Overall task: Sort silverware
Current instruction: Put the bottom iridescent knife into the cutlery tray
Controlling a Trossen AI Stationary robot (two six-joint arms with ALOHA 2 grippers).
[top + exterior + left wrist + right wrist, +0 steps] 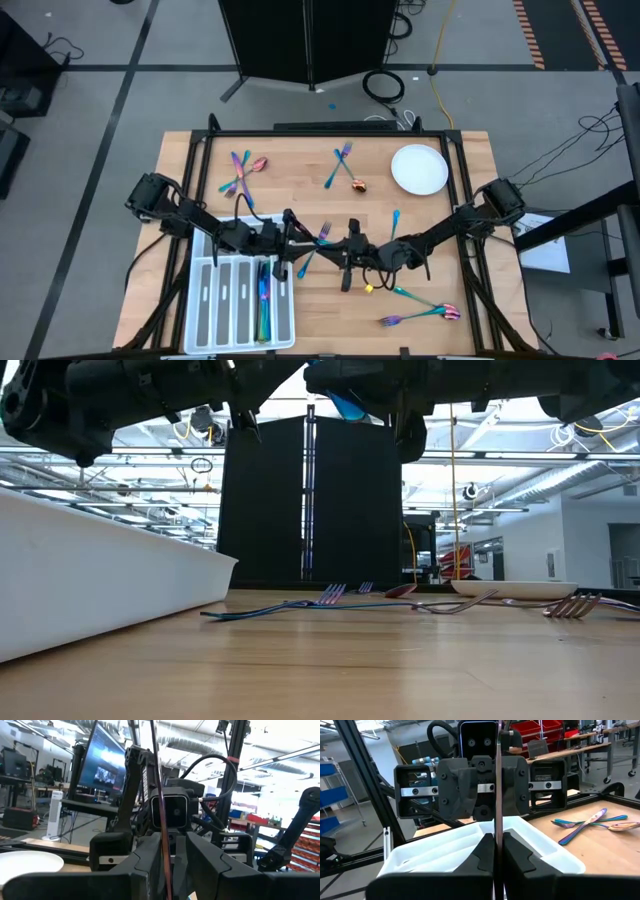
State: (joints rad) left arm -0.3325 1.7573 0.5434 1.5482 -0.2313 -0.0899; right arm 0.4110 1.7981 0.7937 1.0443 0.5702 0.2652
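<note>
Progress: early | tray (205,300) lower left is holding few pieces | silverware (240,172) is lying scattered over tabletop (300,150) | right pincer (300,243) (352,250), centre, seemingly is pinching one slim utensil (498,780), left pincer still closing around it

Both arms reach inward, raised above mid-table; left tool (296,243) closing and right tool (340,250) clamped, facing.

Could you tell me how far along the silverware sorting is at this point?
A few pieces already lie in one slot of the tray. In hand: the left gripper and right gripper meet above the table, the right clamped on one thin piece, the left still closing around it. Left: loose forks and spoons at the far edge, more near the front and a fork under the grippers.
</note>
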